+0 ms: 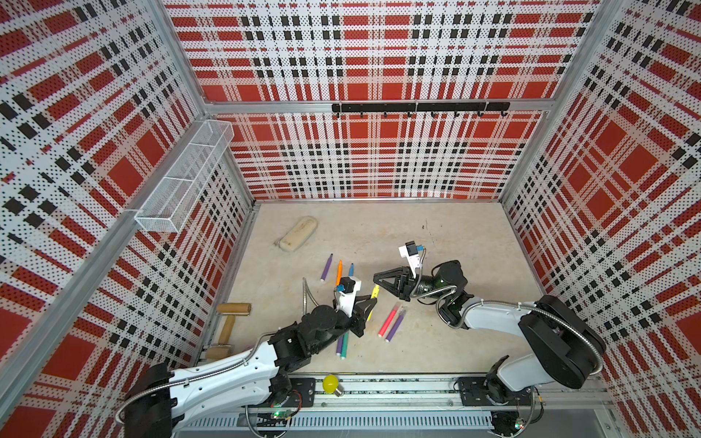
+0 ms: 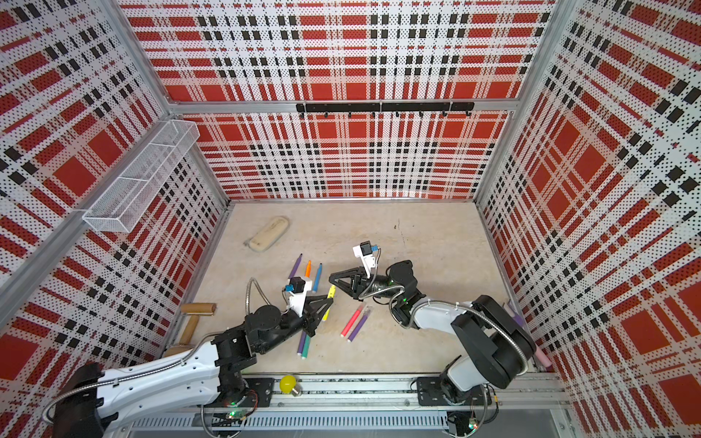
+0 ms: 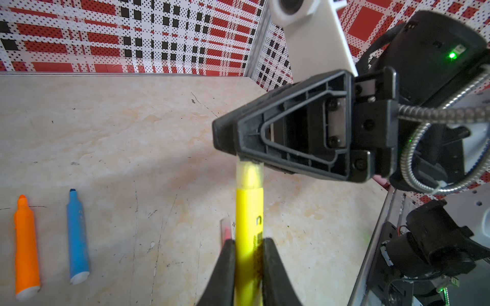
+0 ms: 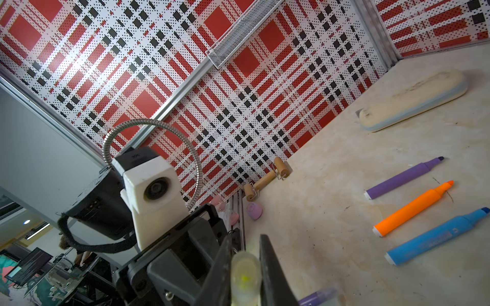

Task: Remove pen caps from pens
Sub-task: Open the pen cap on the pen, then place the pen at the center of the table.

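Observation:
My left gripper (image 3: 249, 247) is shut on the barrel of a yellow pen (image 3: 249, 212), held above the floor. My right gripper (image 4: 245, 251) is shut on that pen's pale cap (image 4: 245, 267), which still sits on the pen's end (image 3: 249, 174). In both top views the two grippers (image 1: 371, 303) (image 1: 379, 282) meet tip to tip at mid-floor. Purple (image 1: 326, 267), orange (image 1: 338, 273) and blue (image 1: 351, 270) pens lie behind them with bare tips. A pink pen (image 1: 389, 322) and a purple pen (image 1: 395, 326) lie capped to the right. Another purple and a teal pen (image 1: 344, 347) lie partly under my left arm.
A beige case (image 1: 297, 233) lies at the back left. A wooden roller (image 1: 231, 322) rests by the left wall and a yellow bulb (image 1: 330, 383) sits on the front rail. A mesh basket (image 1: 186, 182) hangs on the left wall. A pink-handled tool (image 2: 542, 356) lies along the right wall.

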Motion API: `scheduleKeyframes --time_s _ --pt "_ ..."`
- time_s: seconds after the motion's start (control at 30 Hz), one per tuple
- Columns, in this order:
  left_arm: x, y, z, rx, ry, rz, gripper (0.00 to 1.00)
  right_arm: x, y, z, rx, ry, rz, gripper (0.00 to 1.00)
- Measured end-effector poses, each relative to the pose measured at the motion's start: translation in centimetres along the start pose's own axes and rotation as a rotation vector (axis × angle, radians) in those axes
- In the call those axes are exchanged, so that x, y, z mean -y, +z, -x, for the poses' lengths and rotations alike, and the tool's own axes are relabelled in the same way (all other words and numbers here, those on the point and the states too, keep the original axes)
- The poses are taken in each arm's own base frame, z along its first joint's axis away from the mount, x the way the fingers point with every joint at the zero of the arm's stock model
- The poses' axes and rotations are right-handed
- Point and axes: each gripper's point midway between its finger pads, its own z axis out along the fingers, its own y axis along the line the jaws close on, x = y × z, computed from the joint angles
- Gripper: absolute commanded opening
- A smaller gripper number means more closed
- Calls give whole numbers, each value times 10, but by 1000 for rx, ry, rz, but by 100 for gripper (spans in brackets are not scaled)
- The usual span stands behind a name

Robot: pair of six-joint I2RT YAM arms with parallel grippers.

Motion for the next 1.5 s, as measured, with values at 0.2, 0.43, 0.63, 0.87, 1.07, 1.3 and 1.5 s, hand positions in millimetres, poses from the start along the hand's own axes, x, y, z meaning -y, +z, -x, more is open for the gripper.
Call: scheduleKeyframes --time_s 0.2,0.43,0.63,0.87,1.07,1.3,1.5 --pt "0 3 0 2 0 2 5 1 0 3 13 5 -8 0" --pt "1 7 3 24 -15 -1 1 3 -1 15 16 1 -71 0" --pt "8 5 21 88 -40 -26 1 -9 -1 33 17 -59 -125 0" --pt "11 12 23 76 -41 -27 0 -6 -9 40 31 -88 -215 0" --pt "9 22 2 -10 -34 -19 0 8 -37 77 157 -136 -334 0" --pt "-9 25 -57 -221 -8 48 1 -11 -86 152 450 -271 -400 0" --pt "-46 16 -47 -208 -28 224 4 23 -100 171 376 -315 -714 0"
